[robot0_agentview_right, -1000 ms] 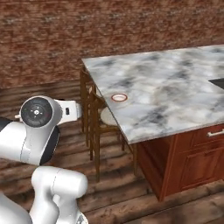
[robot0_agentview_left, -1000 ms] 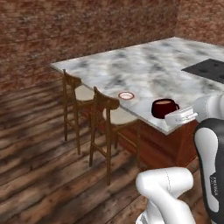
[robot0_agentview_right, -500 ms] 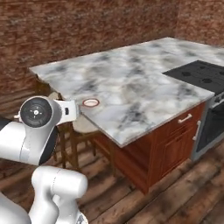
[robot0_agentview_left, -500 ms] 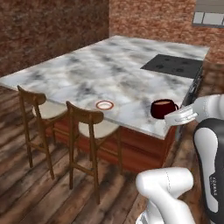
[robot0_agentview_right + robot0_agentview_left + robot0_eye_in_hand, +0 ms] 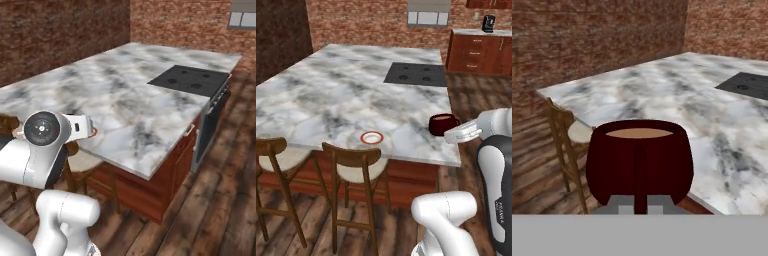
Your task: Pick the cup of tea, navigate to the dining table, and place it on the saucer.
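Observation:
The cup of tea (image 5: 441,124), dark maroon with light brown liquid, hangs just above the near right corner of the dining table (image 5: 346,95). My gripper (image 5: 454,134) is shut on the cup's handle. In the hand view the cup of tea (image 5: 639,157) sits close up with its handle facing me, and my gripper (image 5: 640,206) pinches that handle. The saucer (image 5: 372,137), orange-red rimmed with a white centre, lies on the marble near the front edge, left of the cup and apart from it.
A black cooktop (image 5: 416,74) is set into the far right of the marble top. Two wooden chairs (image 5: 352,162) (image 5: 271,152) stand against the table's near edge, below the saucer. Dark wood cabinets (image 5: 478,50) line the brick back wall. Wood floor lies to the right.
The whole scene has swung as the base drove round; the table now lies broadside in front, with the saucer nearer. The cup has stayed in the shut gripper.

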